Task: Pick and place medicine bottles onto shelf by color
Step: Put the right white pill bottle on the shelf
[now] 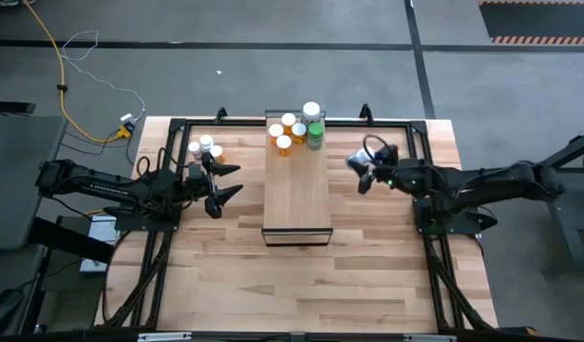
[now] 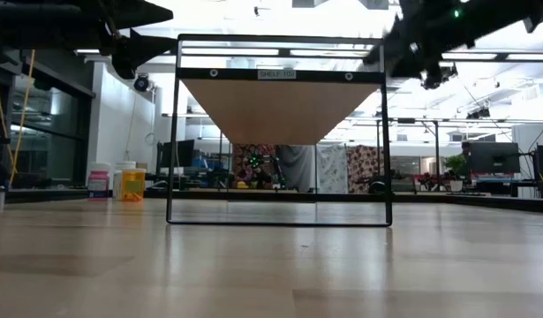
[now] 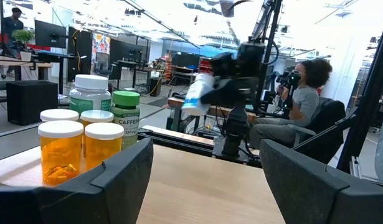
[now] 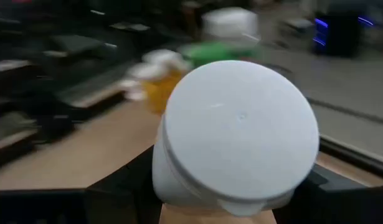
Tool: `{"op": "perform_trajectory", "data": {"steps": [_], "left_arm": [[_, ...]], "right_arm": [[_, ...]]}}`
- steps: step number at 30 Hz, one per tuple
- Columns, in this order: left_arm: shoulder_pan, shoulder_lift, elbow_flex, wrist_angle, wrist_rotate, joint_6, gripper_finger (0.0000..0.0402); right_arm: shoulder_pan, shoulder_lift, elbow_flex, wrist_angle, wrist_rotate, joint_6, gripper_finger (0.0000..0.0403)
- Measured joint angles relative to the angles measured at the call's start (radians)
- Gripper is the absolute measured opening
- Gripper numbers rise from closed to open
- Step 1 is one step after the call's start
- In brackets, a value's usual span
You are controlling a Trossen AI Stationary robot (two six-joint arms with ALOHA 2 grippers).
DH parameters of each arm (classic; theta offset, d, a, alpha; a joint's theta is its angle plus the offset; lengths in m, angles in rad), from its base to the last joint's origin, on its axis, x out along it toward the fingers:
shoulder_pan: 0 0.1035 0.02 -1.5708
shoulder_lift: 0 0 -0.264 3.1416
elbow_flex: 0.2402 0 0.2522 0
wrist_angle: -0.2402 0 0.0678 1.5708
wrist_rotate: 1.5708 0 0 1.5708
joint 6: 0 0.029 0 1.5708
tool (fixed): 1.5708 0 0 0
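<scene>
The shelf [image 1: 296, 204] is a long light-wood block in the middle of the table. At its far end stand several orange bottles [image 1: 285, 133], a green one [image 1: 315, 137] and a larger white-capped one [image 1: 311, 112]; the left wrist view shows them too, the orange bottles [image 3: 60, 149] nearest. My right gripper [image 1: 360, 173] hovers to the right of the shelf's far half, shut on a white bottle [image 4: 241, 137]. My left gripper [image 1: 236, 180] waits open on the shelf's left side, nothing between its fingers. My right gripper pinches the white bottle's body [image 4: 172, 180], just behind its white cap, between its two fingers [image 4: 119, 186], one on either side. The bottle is lifted clear of the table and tilted, its cap [image 4: 241, 130] turned back toward the wrist.
More bottles [image 1: 204, 147] stand on the table at the far left, also seen in the low view as bottles [image 2: 121, 183]. A black frame [image 1: 420, 142] runs along the table's edges. A person [image 3: 303, 93] sits beyond the table.
</scene>
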Motion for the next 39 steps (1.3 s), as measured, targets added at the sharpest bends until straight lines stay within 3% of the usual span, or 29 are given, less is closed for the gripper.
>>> {"op": "perform_trajectory", "data": {"steps": [6, 12, 16, 21, 31, 39], "left_arm": [[0.000, 0.000, 0.000, -0.001, 0.000, 0.000, 0.0284], [0.000, 0.000, 0.000, -0.001, -0.019, 0.000, 0.0284], [0.000, 0.000, 0.000, -0.002, -0.019, 0.000, 0.0284], [0.000, 0.000, 0.000, -0.002, -0.019, 0.000, 0.0284], [0.000, 0.000, 0.000, -0.002, -0.019, 0.000, 0.0284], [0.000, 0.000, 0.000, -0.002, -0.019, 0.000, 0.0284]], "right_arm": [[0.066, 0.143, 0.000, 0.260, -0.091, -0.198, 0.0210], [0.035, 0.261, 0.013, 0.429, -0.231, -0.242, 0.0210], [0.016, 0.331, 0.108, 0.309, -0.244, -0.190, 0.0211], [0.017, 0.459, 0.263, 0.124, -0.170, -0.152, 0.0213], [0.006, 0.680, 0.515, -0.109, -0.101, -0.190, 0.0224], [-0.034, 0.742, 0.573, -0.171, -0.107, -0.180, 0.0224]]}}
